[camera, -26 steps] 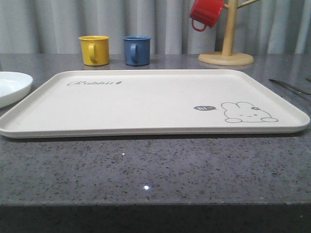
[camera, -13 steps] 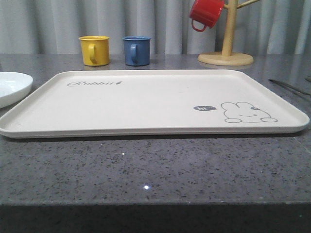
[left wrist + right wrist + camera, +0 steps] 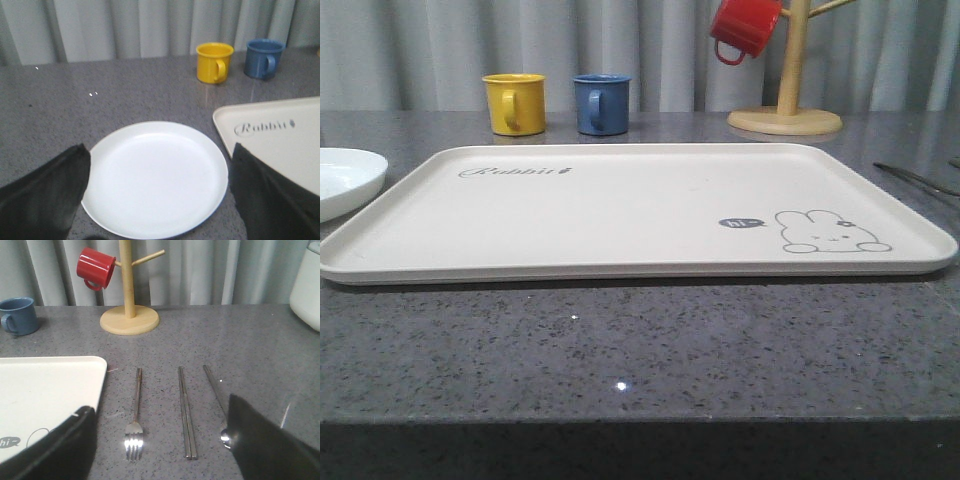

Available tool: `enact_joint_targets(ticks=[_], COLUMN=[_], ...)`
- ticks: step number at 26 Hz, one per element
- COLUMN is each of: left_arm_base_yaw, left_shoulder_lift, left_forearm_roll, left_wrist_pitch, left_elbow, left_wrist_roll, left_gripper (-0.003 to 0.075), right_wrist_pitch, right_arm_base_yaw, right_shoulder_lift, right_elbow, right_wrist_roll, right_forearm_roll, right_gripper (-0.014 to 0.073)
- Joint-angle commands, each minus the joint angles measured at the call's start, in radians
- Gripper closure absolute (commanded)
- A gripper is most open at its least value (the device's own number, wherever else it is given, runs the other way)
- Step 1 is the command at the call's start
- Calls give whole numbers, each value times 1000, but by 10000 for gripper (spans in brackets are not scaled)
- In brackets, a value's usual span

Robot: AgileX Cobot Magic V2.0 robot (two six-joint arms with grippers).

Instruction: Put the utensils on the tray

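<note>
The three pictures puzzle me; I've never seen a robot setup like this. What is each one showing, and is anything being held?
This is a two-armed table robot with three cameras. One looks forward over the grey table: a cream tray with nothing on it, a yellow mug, a blue mug and a red mug hanging on a wooden stand.

The other two sit on the wrists; the dark shapes at the bottom corners are gripper fingers. The left gripper is open above a white plate. The right gripper is open over a fork, chopsticks and a spoon lying beside the tray. Nothing is held.
</note>
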Motion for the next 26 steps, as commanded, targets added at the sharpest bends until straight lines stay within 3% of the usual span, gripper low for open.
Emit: enact_joint_targets(ticks=[1, 6, 11, 15, 17, 26], left_arm_base_yaw=[-49, -104, -108, -108, -108, -108], left_shoulder_lift=[135, 415, 662, 810, 858, 891], left_forearm_roll=[-9, -9, -9, -9, 2, 4], left_wrist_pitch=[91, 455, 671, 699, 693, 695], left_elbow=[-147, -369, -530, -590, -602, -607], left_wrist_roll=[80, 165, 182, 205, 205, 205], left_gripper=[174, 174, 174, 178, 220, 517], right_wrist_pitch=[-81, -81, -81, -81, -81, -81], right_arm_base_yaw=[-6, -6, -6, -6, -6, -6], right_shoulder_lift=[16, 16, 16, 16, 16, 16], right_elbow=[-36, -36, -36, -36, -36, -36], right_wrist_roll=[-6, -6, -6, -6, -6, -6], right_forearm_roll=[-12, -12, -12, -12, -12, -12], right_gripper=[23, 23, 23, 23, 23, 23])
